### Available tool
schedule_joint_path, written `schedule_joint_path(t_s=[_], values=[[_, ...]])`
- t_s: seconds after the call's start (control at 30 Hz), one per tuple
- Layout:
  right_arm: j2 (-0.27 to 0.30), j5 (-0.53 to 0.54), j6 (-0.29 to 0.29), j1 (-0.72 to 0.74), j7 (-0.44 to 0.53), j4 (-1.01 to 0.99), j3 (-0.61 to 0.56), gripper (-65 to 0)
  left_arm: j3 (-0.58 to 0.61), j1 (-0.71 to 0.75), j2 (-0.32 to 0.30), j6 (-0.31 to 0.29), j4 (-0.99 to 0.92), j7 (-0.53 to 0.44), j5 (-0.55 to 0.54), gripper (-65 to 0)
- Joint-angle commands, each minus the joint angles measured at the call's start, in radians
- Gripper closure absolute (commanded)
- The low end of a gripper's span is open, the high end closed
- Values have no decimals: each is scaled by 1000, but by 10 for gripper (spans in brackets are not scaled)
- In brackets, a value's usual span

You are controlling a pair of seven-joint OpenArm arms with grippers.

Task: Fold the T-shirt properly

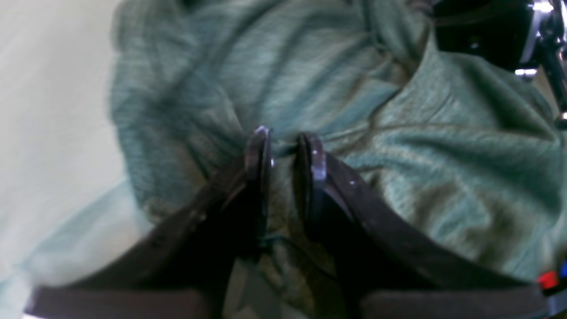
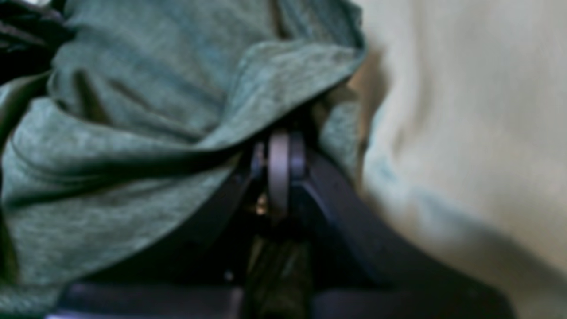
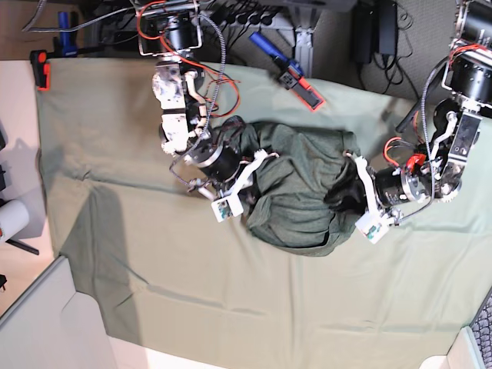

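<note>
Clearly bunched rather than spread, the T-shirt [image 3: 296,188] lies in a rumpled dark green heap near the middle of the surface [image 3: 231,300], which is draped with a paler green cloth. Both arms reach into the heap from opposite sides.

From the left wrist camera, the left hand [image 1: 285,148] has its two dark fingers drawn close together with a thin fold of the T-shirt [image 1: 310,79] pinched between them, the wrinkled knit rising in ridges around the tips. From the right wrist camera, the right hand [image 2: 279,153] has its fingers pressed together under an overhanging flap of the T-shirt [image 2: 133,155]; the picture is blurred, and fabric seems caught between the pads, though the exact hold is hard to make out.

In the base view the left hand [image 3: 346,192] sits at the heap's right edge and the right hand [image 3: 250,165] at its left edge.

At the far edge of the surface lies a blue and red clamp [image 3: 288,71], and an orange clamp [image 3: 40,68] sits at the corner. No writing, brand or label can be read anywhere.
</note>
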Motion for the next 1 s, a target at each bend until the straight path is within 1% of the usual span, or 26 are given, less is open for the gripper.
schedule_joint_path(t_s=[0.0, 0.2, 0.3, 0.53, 0.7, 0.83, 0.97], values=[[2, -11, -1, 24, 25, 4, 1, 0, -5, -22, -15, -6, -1, -31, -1, -153], [3, -26, -1, 40, 26, -8, 1, 0, -10, -28, -75, -6, -10, -61, 5, -153], [3, -46, -2, 37, 26, -8, 1, 0, -10, -35, -94, -6, -10, -63, 4, -153], [8, -50, -2, 34, 26, -8, 1, 0, -10, -34, -96, -6, -9, -64, 0, -153], [8, -23, -3, 34, 27, 6, 1, 0, -31, -34, -97, -6, 32, -62, -10, -153], [8, 10, -3, 31, 26, 67, 1, 0, -77, -31, -97, -6, 96, -11, -74, -153], [8, 13, -3, 31, 21, 157, 6, 0, -121, -29, -97, -6, 151, 55, -124, -153]])
